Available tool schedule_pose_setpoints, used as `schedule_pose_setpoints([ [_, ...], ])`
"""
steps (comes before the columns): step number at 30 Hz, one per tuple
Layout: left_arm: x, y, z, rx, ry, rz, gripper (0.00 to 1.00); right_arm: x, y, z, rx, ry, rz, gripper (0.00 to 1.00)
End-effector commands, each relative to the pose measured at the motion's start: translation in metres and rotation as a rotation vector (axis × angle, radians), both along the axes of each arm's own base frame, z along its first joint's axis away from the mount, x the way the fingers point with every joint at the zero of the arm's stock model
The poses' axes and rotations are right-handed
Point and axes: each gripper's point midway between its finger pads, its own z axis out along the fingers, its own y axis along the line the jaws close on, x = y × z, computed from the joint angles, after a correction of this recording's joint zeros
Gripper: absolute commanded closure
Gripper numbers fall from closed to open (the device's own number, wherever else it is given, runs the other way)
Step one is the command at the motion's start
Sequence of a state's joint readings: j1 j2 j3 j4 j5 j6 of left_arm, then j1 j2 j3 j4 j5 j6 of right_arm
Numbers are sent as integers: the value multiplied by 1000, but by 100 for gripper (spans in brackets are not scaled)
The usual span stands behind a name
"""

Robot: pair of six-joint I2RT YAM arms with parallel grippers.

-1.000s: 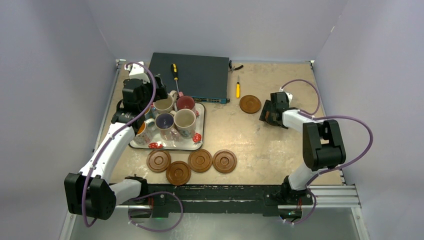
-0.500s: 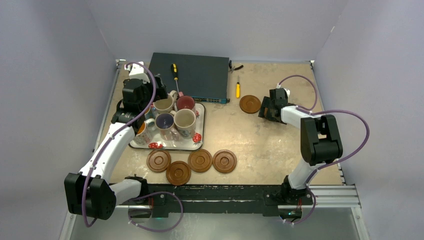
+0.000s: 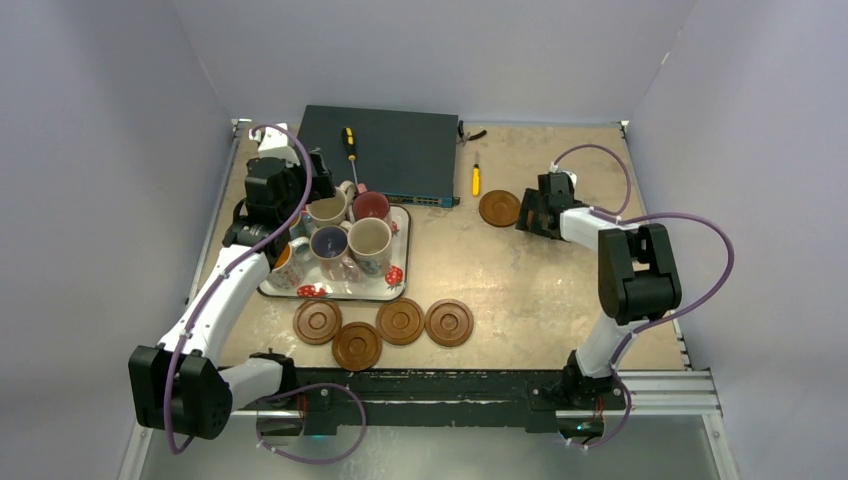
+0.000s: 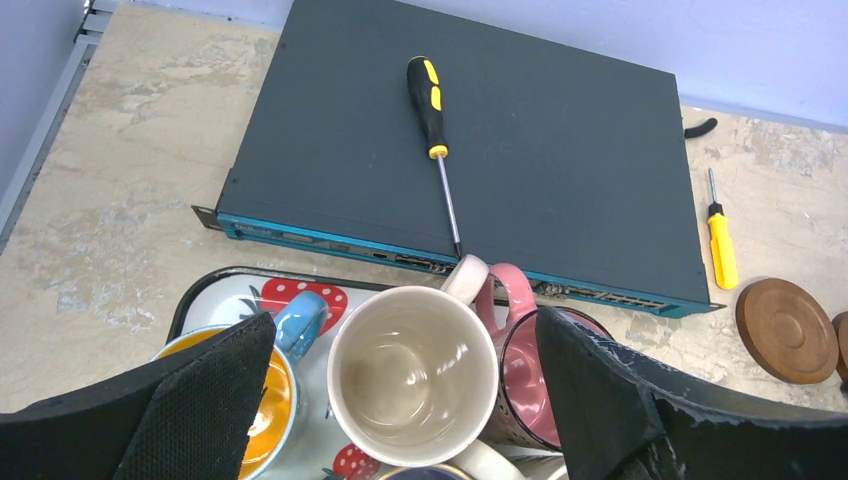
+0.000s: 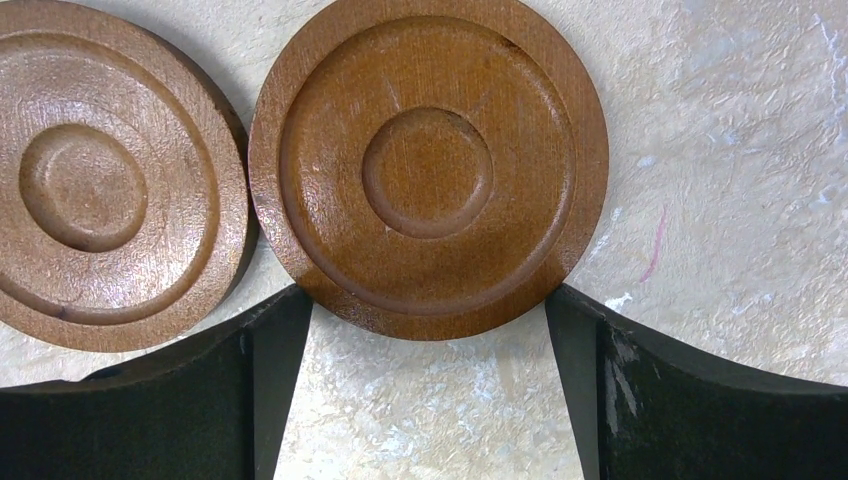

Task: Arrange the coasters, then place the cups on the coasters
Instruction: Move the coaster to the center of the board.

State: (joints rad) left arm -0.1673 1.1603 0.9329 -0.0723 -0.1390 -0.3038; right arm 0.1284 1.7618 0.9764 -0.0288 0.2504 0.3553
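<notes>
Several cups stand crowded on the strawberry-print tray (image 3: pixel 396 282): a cream cup (image 4: pixel 418 365), a red-pink one (image 4: pixel 520 360) and an orange-inside, blue-outside one (image 4: pixel 262 392). My left gripper (image 4: pixel 405 330) hangs open above them, one finger to each side of the cream cup. Several coasters (image 3: pixel 400 321) lie in a loose row near the front edge. Two more coasters lie at the back right: one (image 5: pixel 428 165) right in front of my open right gripper (image 5: pixel 428 300), whose fingertips (image 5: pixel 285 320) flank its near rim, and another coaster (image 5: pixel 100 180) touching it on the left.
A dark flat box (image 3: pixel 385 150) sits at the back with a black-and-yellow screwdriver (image 3: pixel 350 143) on top. A small yellow screwdriver (image 3: pixel 476 180) lies on the table beside it. Walls close in the left, back and right sides.
My right gripper has slid back and left up to the back-right coasters, its jaws narrowing slightly. The left arm has not moved.
</notes>
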Motion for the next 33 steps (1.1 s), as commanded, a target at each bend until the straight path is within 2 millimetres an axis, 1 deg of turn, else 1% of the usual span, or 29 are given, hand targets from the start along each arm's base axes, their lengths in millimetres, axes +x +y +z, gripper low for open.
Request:
schedule_pose_setpoints([
  [1,4,-1,6,-5,-22,6,3,-13,10,-20,46,79,43,11],
  [4,3,-2,7,-5,-22,5,3,-13,10,-20,44,78,48,11],
  [7,4,-1,6,-4,-19,7,3,-13,10,-15,43,71,48,9],
  [13,4,-2,6,-4,-19,5,3,-13,6,9,34,21,30,3],
  [17,4,-2,5,-5,-17,3,3,-20,6,26,43,-4,27,2],
  [20,4,-2,5,-5,-18,2,3,-27,9,30,65,12,21,2],
  [25,3,-1,5,-4,-18,9,3,-29,0,28,44,19,-26,2],
  [33,4,-1,5,-3,-17,8,3,-30,-8,6,53,65,-53,2],
])
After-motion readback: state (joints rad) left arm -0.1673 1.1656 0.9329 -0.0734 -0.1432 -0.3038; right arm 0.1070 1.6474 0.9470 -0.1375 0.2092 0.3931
